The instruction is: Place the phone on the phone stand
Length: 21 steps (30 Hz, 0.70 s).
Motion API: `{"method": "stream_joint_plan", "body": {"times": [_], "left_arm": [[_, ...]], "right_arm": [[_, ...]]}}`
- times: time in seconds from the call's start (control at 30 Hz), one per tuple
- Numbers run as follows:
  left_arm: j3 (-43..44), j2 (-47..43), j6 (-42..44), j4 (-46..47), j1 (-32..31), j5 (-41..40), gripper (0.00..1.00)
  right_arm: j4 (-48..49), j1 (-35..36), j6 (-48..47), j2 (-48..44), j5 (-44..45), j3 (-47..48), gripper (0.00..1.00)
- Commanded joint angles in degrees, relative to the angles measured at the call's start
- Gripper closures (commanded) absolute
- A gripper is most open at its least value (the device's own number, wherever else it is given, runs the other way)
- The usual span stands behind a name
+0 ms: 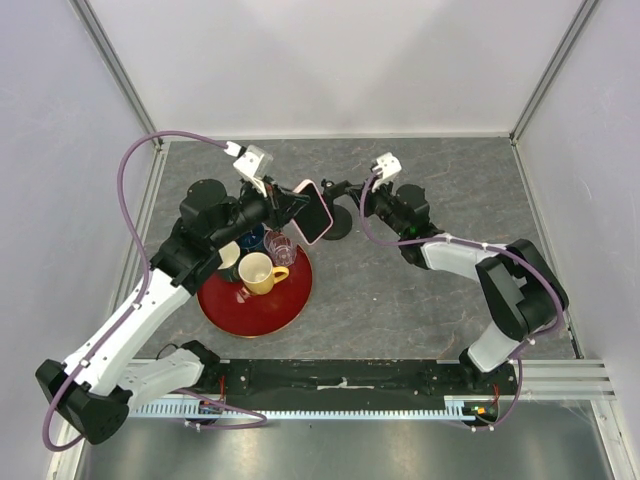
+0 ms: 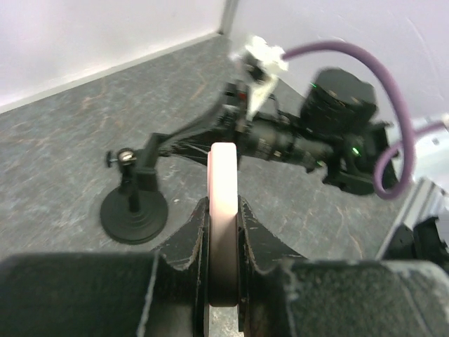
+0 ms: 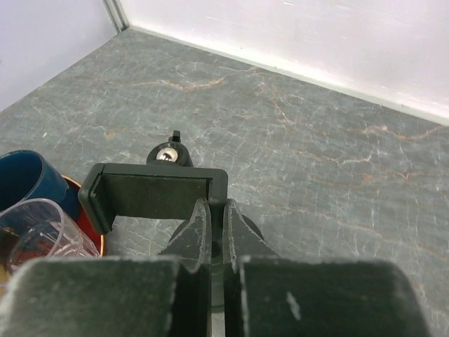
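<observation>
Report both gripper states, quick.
Left gripper: closed on the phone, held edge-up.
Right gripper: closed on the top of the phone stand.

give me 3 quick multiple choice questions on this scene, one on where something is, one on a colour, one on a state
1. The yellow mug sits: A on the red tray; B in a drawer; C held in the air.
2. The rim of the phone is: A green; B pink; C white.
3. The right claw is: A wide open; B shut on a spoon; C shut on the phone stand.

Key:
1 A, the top view shows the mug on the tray beside a clear glass.
2 B, the left wrist view shows the pink edge pinched in the left claw.
3 C, the right wrist view shows its fingers pinching the stand's clamp head.
</observation>
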Motion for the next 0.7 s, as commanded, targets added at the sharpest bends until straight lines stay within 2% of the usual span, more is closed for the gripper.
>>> {"method": "stream_joint_plan", "body": {"times": [0.0,0.1,0.17,0.3,0.37,0.47,0.53,0.67], "left_arm": [[-0.15,0.73,6.76,11.14,0.08,17.54,0.98],[1.50,2.40,9.49,13.35,0.08,24.51,0.98],[3.70,4.85,11.34,13.44,0.16,27.77,0.98],[15.97,12.40,18.71,5.38,0.25,43.65,0.98],[20.22,15.74,23.81,-1.05,0.25,47.90,0.98],[25.68,21.81,29.26,-4.40,0.34,50.46,0.98],[28.49,26.47,34.00,-5.45,0.60,51.34,0.98],[37.28,35.35,43.15,-15.28,2.01,54.85,0.98]], "right_arm": [[-7.05,-0.71,-4.61,1.60,-8.56,6.18,1.00],[-9.51,-5.00,-4.08,3.18,-18.30,8.73,1.00],[-15.72,-6.24,-5.66,4.41,-25.25,13.03,1.00],[-20.33,-11.33,-6.54,8.54,-37.38,17.69,1.00],[-24.34,-12.75,-8.46,9.78,-44.04,20.85,1.00],[-29.45,-13.46,-11.89,11.45,-46.36,24.29,1.00],[-29.39,-13.46,-12.08,12.24,-47.51,24.38,1.00],[-31.13,-13.98,-12.69,13.91,-49.79,25.96,1.00]]}}
